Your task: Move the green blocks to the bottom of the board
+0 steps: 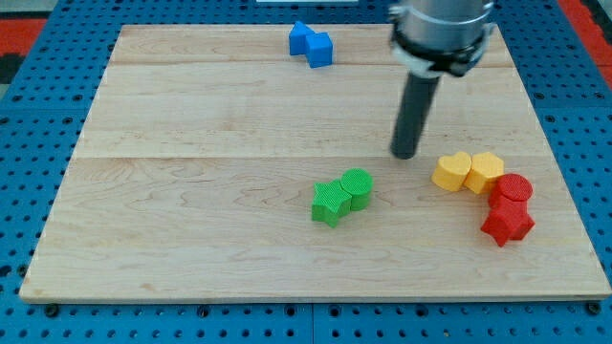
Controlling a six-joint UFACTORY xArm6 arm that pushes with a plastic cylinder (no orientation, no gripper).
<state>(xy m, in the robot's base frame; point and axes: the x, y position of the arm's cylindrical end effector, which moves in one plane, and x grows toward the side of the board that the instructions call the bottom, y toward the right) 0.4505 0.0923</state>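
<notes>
Two green blocks sit touching near the board's middle, a little low: a green star (330,203) at the lower left and a green cylinder (357,187) at its upper right. My tip (405,153) rests on the board above and to the right of the green cylinder, with a small gap between them. The dark rod rises from it to the arm's mount at the view's top.
Two blue blocks (312,43) touch at the top centre. A yellow heart (451,171) and a yellow block (485,172) lie right of my tip. A red cylinder (513,189) and a red star (507,224) lie below them. The wooden board (191,239) sits on a blue pegboard.
</notes>
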